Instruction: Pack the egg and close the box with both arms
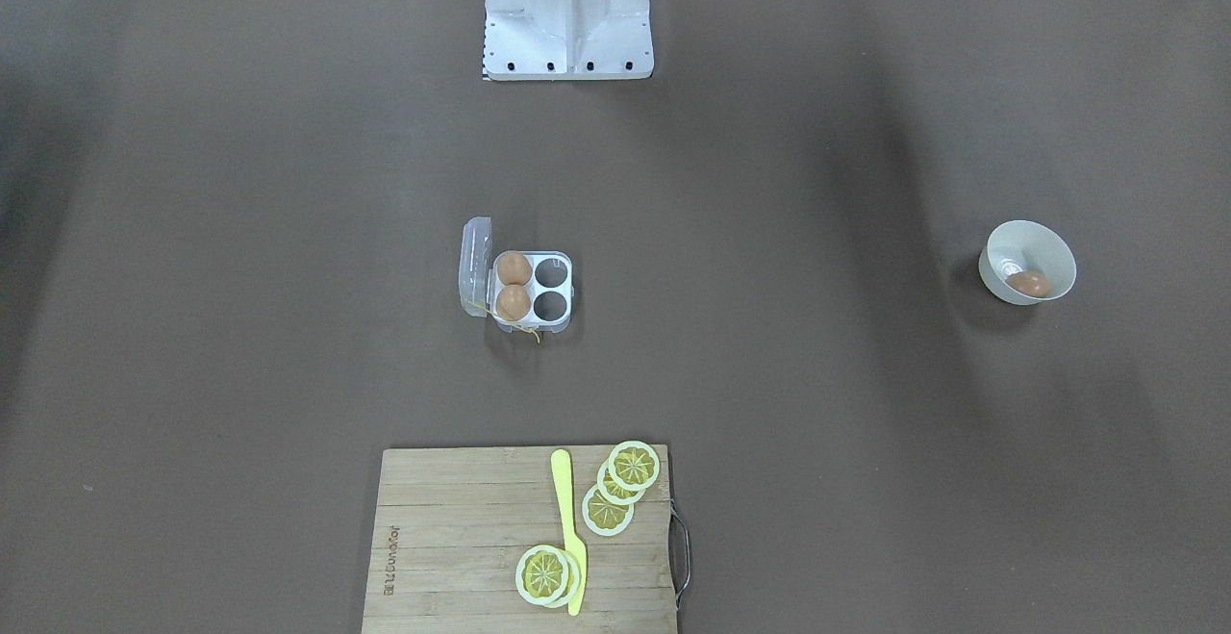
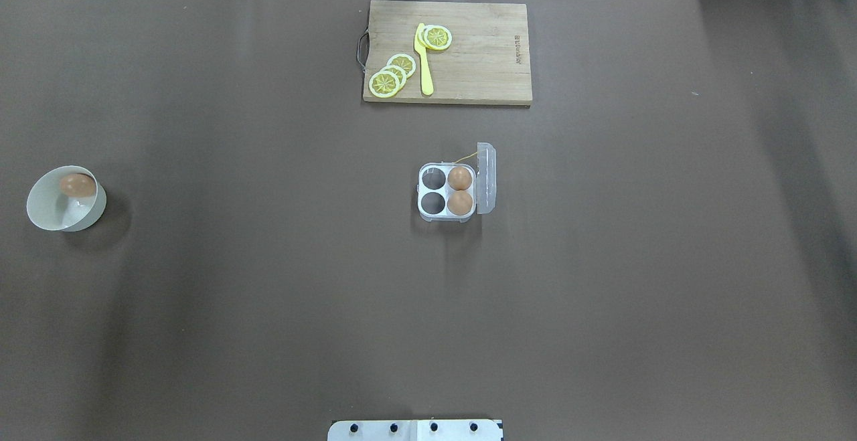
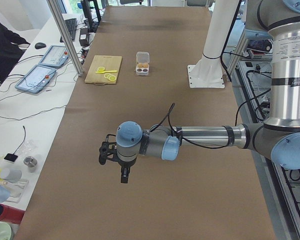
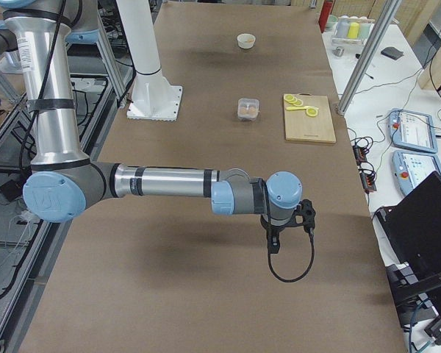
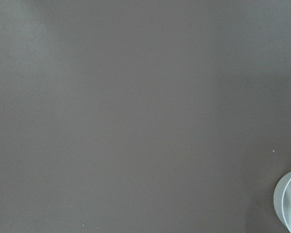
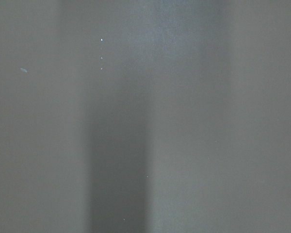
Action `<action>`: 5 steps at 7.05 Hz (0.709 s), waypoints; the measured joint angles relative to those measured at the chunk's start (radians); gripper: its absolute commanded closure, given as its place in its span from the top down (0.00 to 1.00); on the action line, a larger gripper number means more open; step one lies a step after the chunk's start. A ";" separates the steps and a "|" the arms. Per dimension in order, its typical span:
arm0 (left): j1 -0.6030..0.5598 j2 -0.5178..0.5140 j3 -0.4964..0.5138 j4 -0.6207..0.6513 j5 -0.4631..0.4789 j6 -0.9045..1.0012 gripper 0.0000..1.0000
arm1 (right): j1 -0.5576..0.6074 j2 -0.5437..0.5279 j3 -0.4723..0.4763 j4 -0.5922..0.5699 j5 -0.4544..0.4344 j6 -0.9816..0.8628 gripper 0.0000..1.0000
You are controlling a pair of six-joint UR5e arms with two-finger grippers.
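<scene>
Plastic box (image 2: 447, 191) central, egg (image 2: 78, 185) in bowl (image 2: 41, 211) near left edge

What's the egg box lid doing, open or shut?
Open. The clear lid stands up along one side of the box, and all four cells show uncovered: two hold eggs, two are empty.

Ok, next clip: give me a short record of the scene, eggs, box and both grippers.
egg: in the bowl, far on the robot's left
box: mid-table, lid open; two other eggs in the cells beside the lid, two cells empty
left gripper: in the air, touching nothing; open or shut cannot be told
right gripper: in the air, touching nothing; open or shut cannot be told
extras: cutting board with lemon slices and knife
progress: egg not packed, lid not closed
</scene>
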 measured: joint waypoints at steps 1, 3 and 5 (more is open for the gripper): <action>0.000 0.000 0.000 0.000 0.000 0.001 0.98 | 0.000 -0.001 0.001 0.001 0.000 0.006 1.00; 0.000 0.000 -0.001 -0.001 0.000 0.000 0.98 | 0.000 -0.004 0.001 0.002 0.000 0.010 1.00; 0.000 0.000 0.000 -0.003 -0.001 0.003 0.98 | 0.000 -0.009 0.001 0.006 0.001 0.010 1.00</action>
